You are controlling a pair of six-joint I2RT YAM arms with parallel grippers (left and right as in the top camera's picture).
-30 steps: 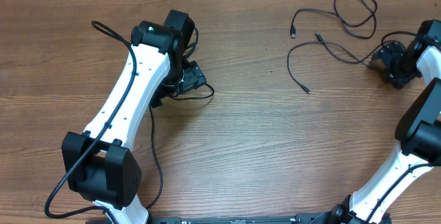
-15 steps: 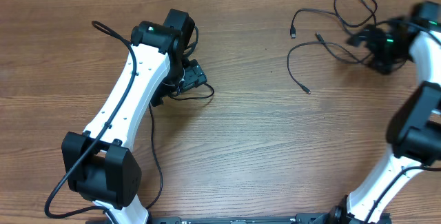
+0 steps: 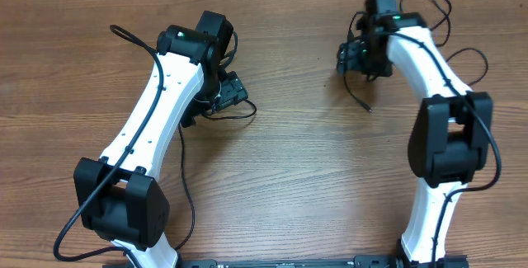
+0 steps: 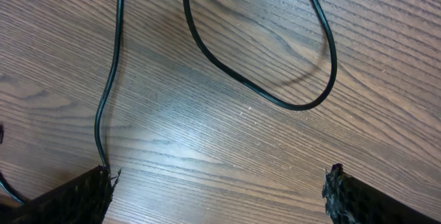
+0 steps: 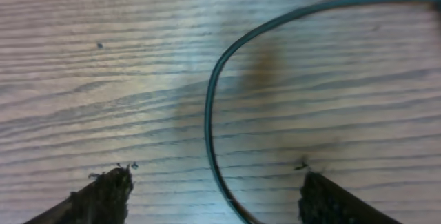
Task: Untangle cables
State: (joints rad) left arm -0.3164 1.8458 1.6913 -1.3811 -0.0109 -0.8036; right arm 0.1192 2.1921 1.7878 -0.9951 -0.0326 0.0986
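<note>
right claw (image 3: 350, 57) has swung across from the far edge and hangs spread wide with a thin cable (image 5: 209, 117) lying on the tabletop (image 5: 83, 72) between its fingers (image 5: 110, 191), so a pinch looks next, while the left claw (image 4: 217, 189) sits released over another loop (image 4: 275, 98).

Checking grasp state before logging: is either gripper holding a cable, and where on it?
Nothing held: left gripper open above a thin black cable loop; right gripper open, with a second thin black cable lying unpinched between its fingers.
</note>
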